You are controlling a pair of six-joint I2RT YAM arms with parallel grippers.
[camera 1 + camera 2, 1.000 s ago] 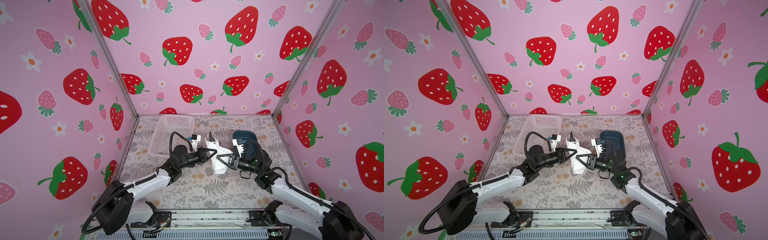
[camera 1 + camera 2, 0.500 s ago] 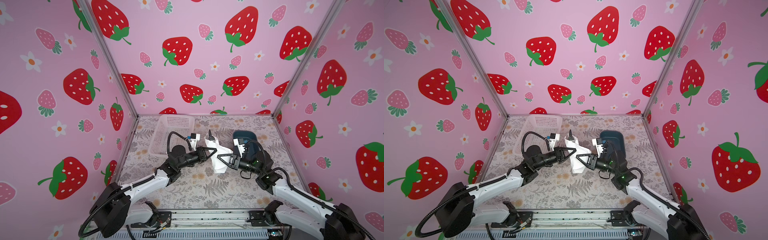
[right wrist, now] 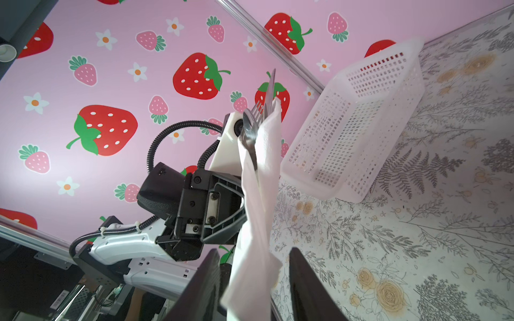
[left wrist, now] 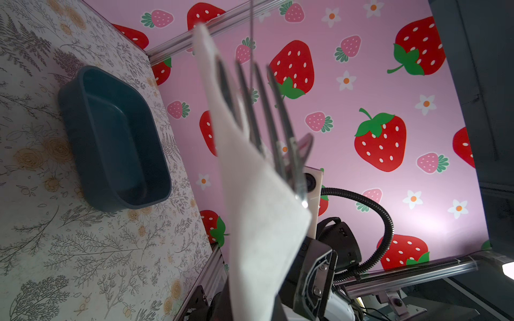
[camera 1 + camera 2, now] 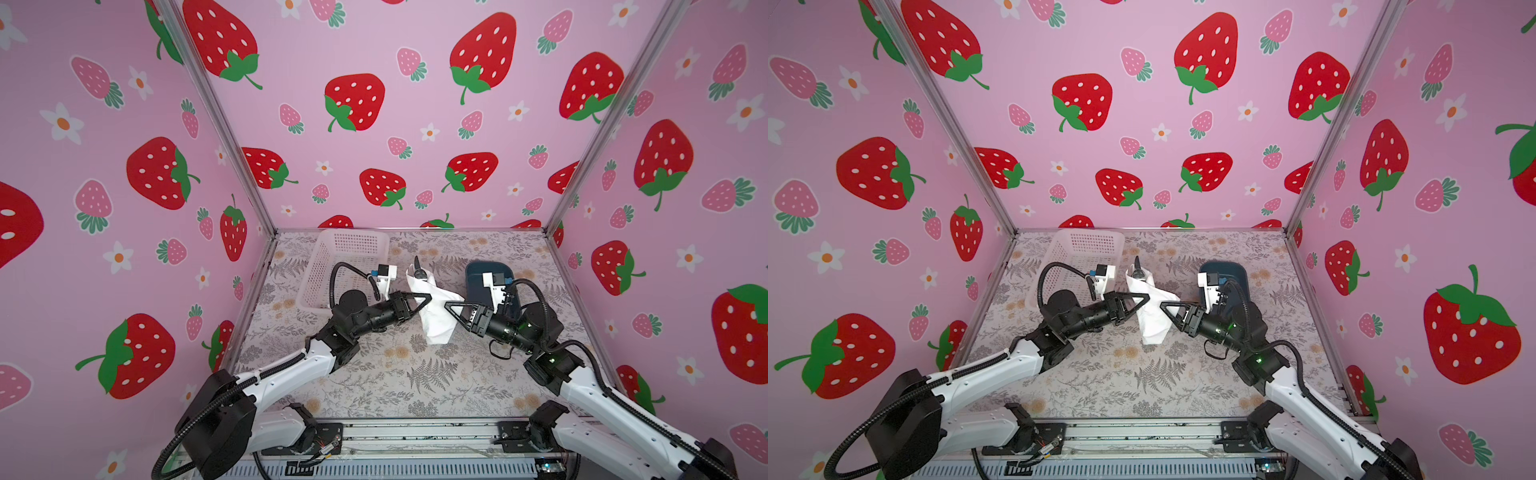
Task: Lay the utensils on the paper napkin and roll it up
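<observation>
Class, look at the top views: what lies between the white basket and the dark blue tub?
Between basket and tub: the paper napkin, rolled round the utensils and gripped by the left gripper. Both top views show it.

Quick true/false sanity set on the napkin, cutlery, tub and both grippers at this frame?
1. The napkin is wrapped around the cutlery, with the fork tines sticking out of one end. True.
2. The napkin lies flat on the table. False: the left gripper holds the bundle up off the table.
3. The right gripper is clamped on the napkin. False: its jaws stand apart on either side of the napkin's lower end.
4. The blue tub is empty. True.
</observation>
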